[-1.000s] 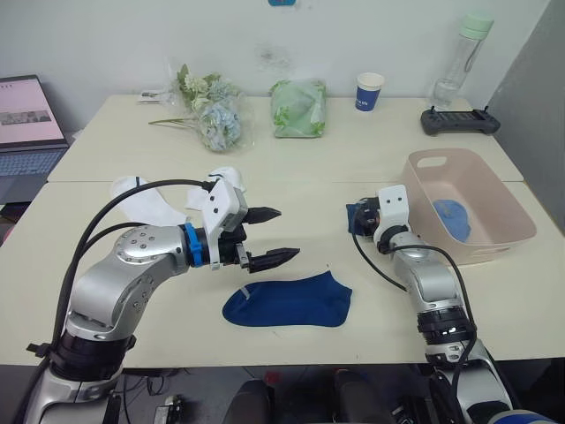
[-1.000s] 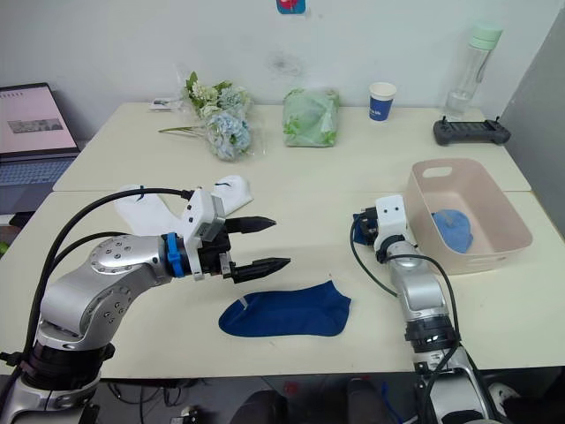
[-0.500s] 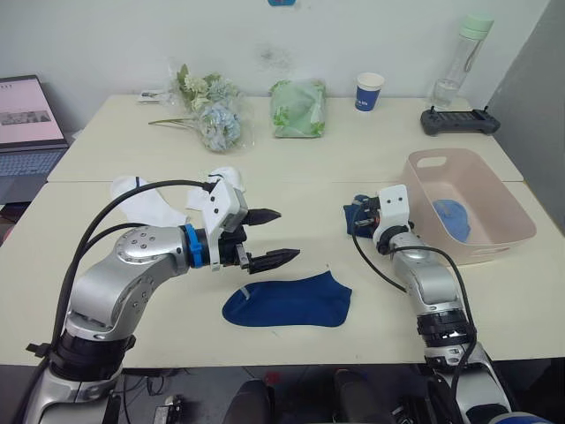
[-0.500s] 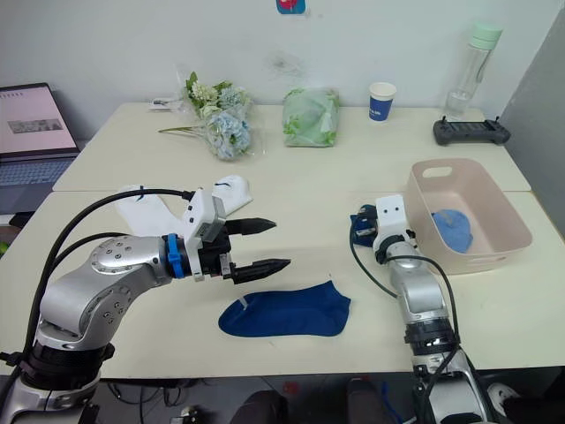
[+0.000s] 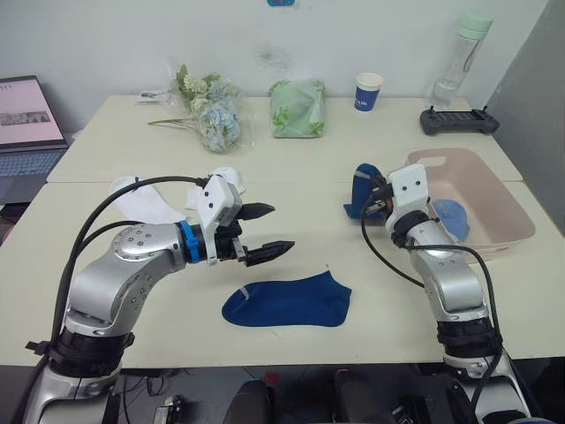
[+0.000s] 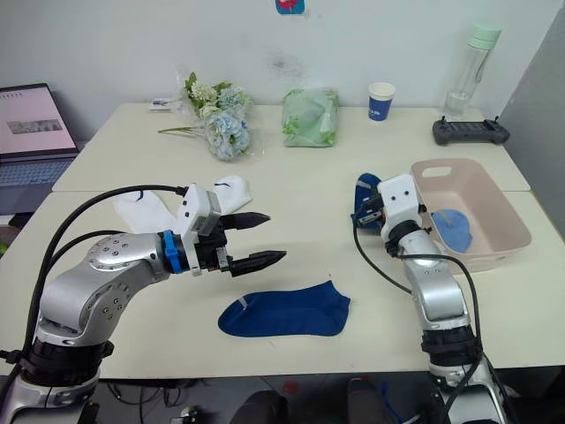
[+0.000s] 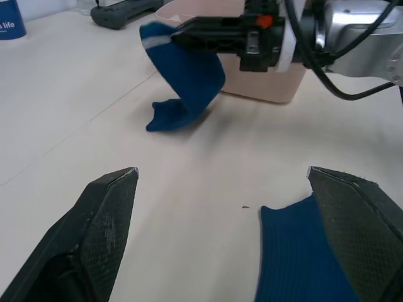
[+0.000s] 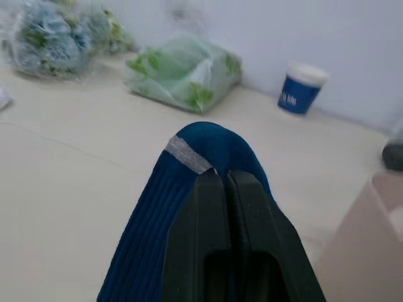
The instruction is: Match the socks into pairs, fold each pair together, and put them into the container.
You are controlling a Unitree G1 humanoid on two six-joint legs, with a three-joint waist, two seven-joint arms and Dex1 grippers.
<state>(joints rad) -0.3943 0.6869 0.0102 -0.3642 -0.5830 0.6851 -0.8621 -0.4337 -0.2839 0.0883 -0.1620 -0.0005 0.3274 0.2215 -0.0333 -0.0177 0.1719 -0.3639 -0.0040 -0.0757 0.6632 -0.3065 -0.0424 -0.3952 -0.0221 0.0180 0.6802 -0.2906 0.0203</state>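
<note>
Right gripper [image 8: 221, 179] pinched tight on a navy sock [image 5: 360, 191], its cuff touching the table [image 5: 291, 177]. Left gripper [image 5: 265, 233] hangs wide open, empty, above the other navy sock [image 5: 288, 300].

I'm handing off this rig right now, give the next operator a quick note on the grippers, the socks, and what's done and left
Right gripper: shut on a navy sock, lifted beside the pink container, cuff end on the table.
Left gripper: open, holding nothing, above the second navy sock, which lies flat at the front.
Light blue socks: in the container.
White socks: loose on the table behind the left arm.
Done: light blue.
Left: match and fold the navy pair and bin it, then the white pair.
</note>
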